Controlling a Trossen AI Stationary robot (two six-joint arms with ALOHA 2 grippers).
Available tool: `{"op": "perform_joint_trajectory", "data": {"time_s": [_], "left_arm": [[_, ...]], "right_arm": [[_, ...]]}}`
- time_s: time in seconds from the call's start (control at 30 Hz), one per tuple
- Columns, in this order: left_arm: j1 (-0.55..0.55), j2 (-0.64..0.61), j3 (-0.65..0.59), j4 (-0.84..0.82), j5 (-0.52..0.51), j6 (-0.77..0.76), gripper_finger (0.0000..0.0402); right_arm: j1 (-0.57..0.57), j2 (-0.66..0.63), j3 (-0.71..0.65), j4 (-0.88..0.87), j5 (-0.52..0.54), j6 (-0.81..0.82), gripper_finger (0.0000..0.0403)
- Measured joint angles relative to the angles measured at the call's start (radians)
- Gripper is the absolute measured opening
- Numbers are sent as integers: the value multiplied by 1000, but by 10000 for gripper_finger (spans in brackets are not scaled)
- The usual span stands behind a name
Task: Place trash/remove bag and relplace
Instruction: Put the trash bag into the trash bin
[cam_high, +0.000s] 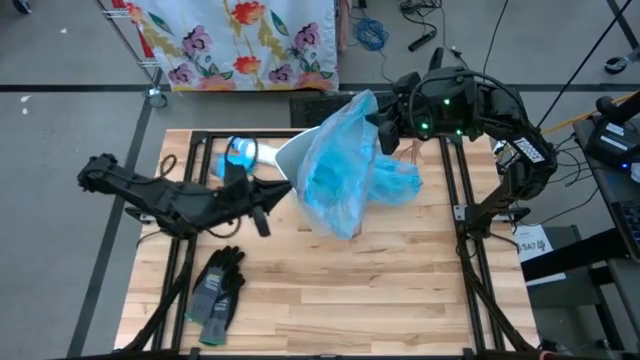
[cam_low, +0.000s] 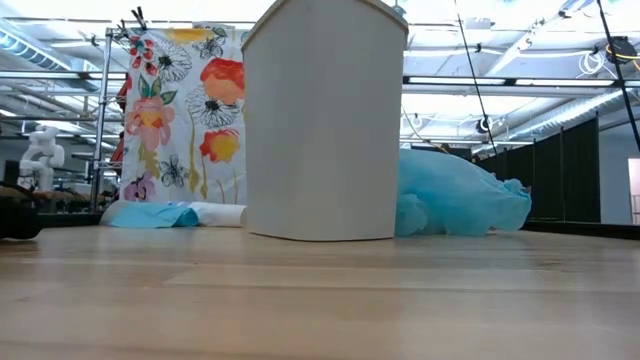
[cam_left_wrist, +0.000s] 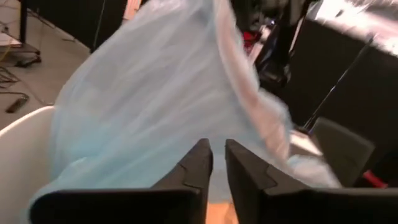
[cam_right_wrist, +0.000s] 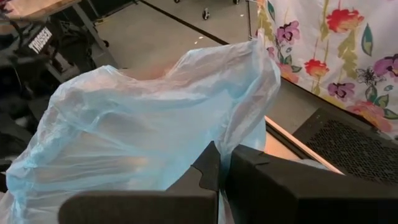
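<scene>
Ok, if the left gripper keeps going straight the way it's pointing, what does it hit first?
Most likely the blue bag: it fills the view just ahead of the left gripper, though how near is unclear.

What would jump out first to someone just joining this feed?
The big translucent blue bag, billowing over the white bin at the table's far middle, with the right gripper shut on its upper edge. The left gripper sits at the bag's near-left side, fingers slightly parted. Dark grey gloves lie at the near left of the wooden table.
</scene>
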Motion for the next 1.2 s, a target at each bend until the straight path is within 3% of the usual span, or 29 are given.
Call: {"op": "perform_joint_trajectory", "data": {"time_s": [0.33, 0.47, 1.2], "left_arm": [[6, -23, 0, 82, 75, 28, 146], [24, -21, 0, 82, 75, 28, 168], [24, -12, -1, 95, 89, 47, 173]], "right_arm": [[0, 41, 0, -12, -28, -9, 0], [0, 58, 0, -12, -53, -19, 0], [0, 65, 0, -12, -51, -19, 0]]}}
